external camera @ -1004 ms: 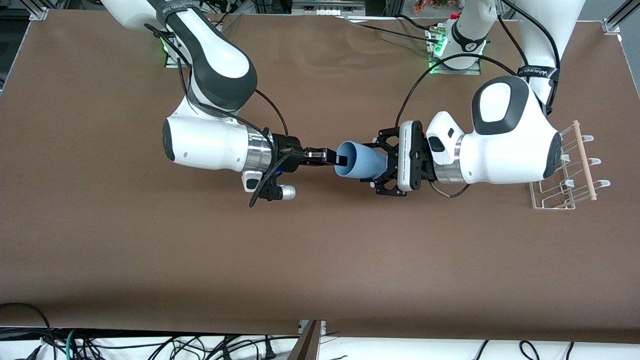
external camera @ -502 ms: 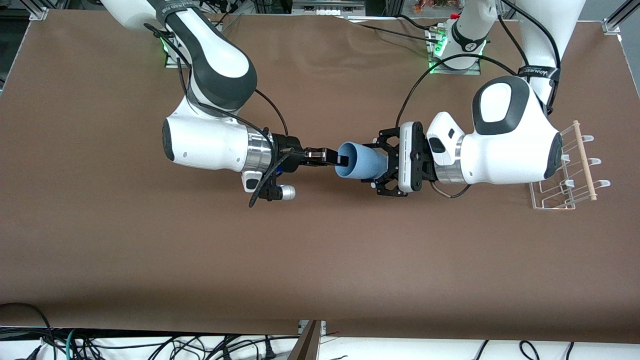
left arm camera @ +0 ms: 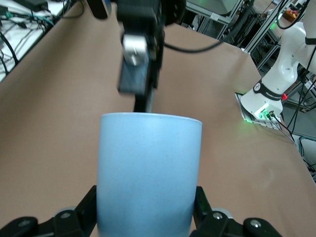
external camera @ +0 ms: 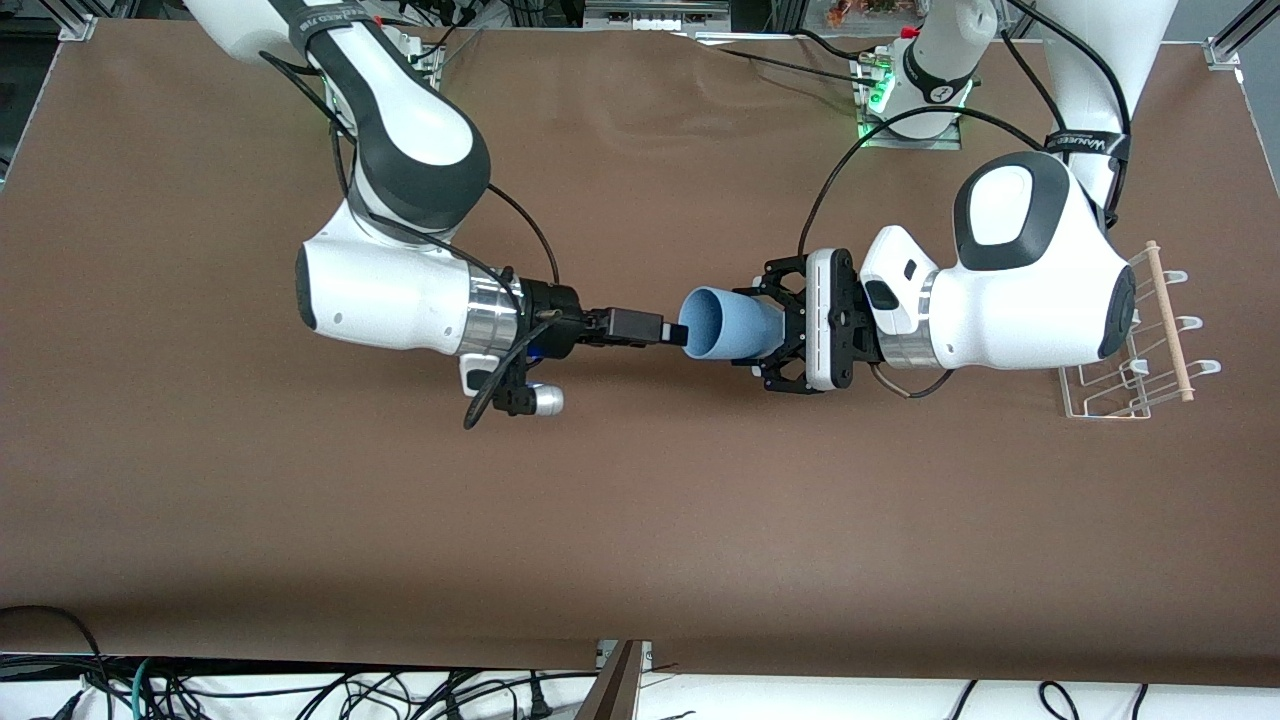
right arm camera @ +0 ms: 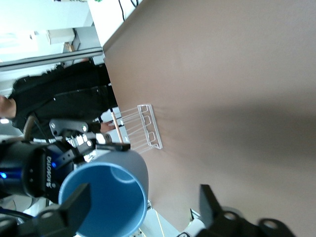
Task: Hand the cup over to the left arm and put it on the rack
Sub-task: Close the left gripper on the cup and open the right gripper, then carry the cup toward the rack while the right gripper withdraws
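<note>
- Gripping the cup's base, the left gripper holds the light-blue tumbler sideways over mid-table; its pads are hidden by the cup, so a shallow hold could let it slip on the swing to the rack
- Right gripper, spread open at the rim, could snag the lip

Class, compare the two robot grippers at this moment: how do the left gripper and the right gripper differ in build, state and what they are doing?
The left gripper is a black open-linkage claw on a flat white wrist block; the right gripper has slim straight black fingers on a silver wrist ring. The left gripper is shut on the small light-blue plastic cup; the right gripper is open, holding nothing. The left grips the cup's base; the right sits at its rim. Both hang above the brown table, facing each other.
</note>
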Robot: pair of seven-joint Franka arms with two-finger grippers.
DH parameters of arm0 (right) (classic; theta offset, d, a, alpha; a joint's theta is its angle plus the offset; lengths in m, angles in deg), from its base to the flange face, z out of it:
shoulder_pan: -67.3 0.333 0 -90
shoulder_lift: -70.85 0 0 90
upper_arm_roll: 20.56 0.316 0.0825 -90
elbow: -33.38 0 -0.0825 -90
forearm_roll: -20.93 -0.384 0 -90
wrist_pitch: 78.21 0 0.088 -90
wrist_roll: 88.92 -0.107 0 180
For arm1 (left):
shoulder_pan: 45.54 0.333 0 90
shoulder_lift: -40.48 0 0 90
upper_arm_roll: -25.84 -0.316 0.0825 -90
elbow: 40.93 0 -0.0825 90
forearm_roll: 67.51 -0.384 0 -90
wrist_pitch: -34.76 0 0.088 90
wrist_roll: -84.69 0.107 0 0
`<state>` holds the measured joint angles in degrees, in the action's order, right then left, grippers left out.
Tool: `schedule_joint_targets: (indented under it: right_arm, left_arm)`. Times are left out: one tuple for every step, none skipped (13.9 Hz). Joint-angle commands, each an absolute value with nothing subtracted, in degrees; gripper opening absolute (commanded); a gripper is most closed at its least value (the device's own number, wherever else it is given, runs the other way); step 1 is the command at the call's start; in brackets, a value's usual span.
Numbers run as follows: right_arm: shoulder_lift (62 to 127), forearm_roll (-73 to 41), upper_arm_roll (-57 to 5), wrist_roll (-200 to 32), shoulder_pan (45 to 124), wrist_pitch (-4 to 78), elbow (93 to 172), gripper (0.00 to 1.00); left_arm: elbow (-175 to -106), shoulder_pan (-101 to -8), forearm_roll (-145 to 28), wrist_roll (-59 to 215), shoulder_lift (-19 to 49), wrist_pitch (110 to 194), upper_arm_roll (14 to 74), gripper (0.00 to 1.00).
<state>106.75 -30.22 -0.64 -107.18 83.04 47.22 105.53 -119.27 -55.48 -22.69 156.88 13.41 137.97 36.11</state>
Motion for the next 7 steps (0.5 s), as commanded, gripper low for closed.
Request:
schedule_joint_targets:
  right_arm:
    - [106.45,-30.66,-0.52,-107.29,80.5,43.36,104.22,1.0]
    - [106.27,-30.66,-0.44,-107.2,79.1,41.51,104.13,1.0]
    - [106.18,-30.57,-0.61,-107.29,78.04,39.49,104.04,1.0]
    - [105.74,-30.57,-0.61,-107.2,76.98,38.0,104.04,1.0]
    - [105.65,-30.48,-0.7,-107.2,75.84,36.68,104.04,1.0]
    - [105.65,-29.09,-0.61,-106.94,74.61,35.27,104.04,1.0]
    - [104.69,-26.2,-1.13,-106.76,74.08,33.78,104.13,1.0]
  left_arm:
    - [-119.06,-55.38,-27.41,151.24,15.95,135.05,35.86,0.01]
    - [-119.24,-55.38,-30.22,148.61,16.66,133.82,35.77,0.02]
    - [-119.15,-55.29,-33.55,146.41,16.84,132.24,35.68,0.02]
    - [-119.07,-54.51,-35.93,144.04,17.01,129.01,35.51,0.02]
    - [-118.98,-53.72,-39.09,141.84,17.28,125.15,35.42,0.02]
    - [-118.72,-53.28,-43.04,140.51,17.28,122.32,35.5,0.02]
    - [-118.02,-53.18,-48.12,139.71,17.8,120.82,35.5,0.02]
